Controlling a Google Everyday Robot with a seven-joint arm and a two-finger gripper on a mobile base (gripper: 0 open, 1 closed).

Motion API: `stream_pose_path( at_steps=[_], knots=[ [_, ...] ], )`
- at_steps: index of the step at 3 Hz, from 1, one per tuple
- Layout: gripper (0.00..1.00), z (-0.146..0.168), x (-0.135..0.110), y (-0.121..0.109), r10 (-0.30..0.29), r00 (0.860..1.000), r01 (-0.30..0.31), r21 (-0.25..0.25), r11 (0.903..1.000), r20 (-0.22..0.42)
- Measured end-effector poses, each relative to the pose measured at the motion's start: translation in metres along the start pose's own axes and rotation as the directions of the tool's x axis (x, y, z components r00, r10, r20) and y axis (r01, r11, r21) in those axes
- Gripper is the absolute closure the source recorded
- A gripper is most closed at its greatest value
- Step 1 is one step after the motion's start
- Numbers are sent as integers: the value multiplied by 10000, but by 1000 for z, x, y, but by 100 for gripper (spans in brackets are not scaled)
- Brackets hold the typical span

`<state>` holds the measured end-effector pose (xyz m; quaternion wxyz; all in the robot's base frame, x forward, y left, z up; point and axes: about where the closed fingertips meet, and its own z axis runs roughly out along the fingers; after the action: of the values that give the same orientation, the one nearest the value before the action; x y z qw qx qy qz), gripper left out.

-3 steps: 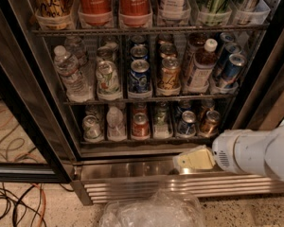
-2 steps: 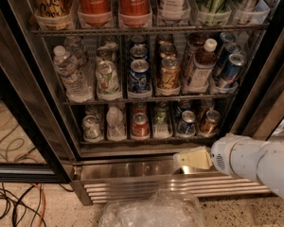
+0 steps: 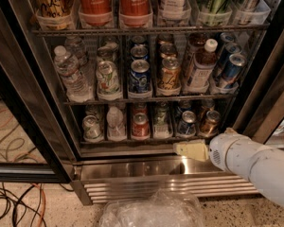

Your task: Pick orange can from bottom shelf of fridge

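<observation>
The arm comes in low from the right, about level. The gripper points left in front of the fridge base; can't tell if it's spread or closed. The orange can sits at the right end of the bottom shelf, just above the gripper, not touching.

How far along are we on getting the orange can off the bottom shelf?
Done: the fridge looks open, its bottom shelf exposed. In hand: the gripper is low, in front of the stainless base, just below and left of the orange can and apart from it. Left: the can stands upright in the rightmost lane, ungripped; raise, reach in, grasp and pull it out.
</observation>
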<state>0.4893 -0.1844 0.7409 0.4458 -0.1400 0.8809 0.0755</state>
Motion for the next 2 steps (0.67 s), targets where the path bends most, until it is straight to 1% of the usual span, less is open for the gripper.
stream_pose_path(
  at_steps=[1, 2],
  knots=[
    [0, 0, 0, 0, 0, 10000, 0, 0, 10000, 1],
    [0, 7, -1, 2, 101, 9997, -101, -1, 9999, 239]
  ],
)
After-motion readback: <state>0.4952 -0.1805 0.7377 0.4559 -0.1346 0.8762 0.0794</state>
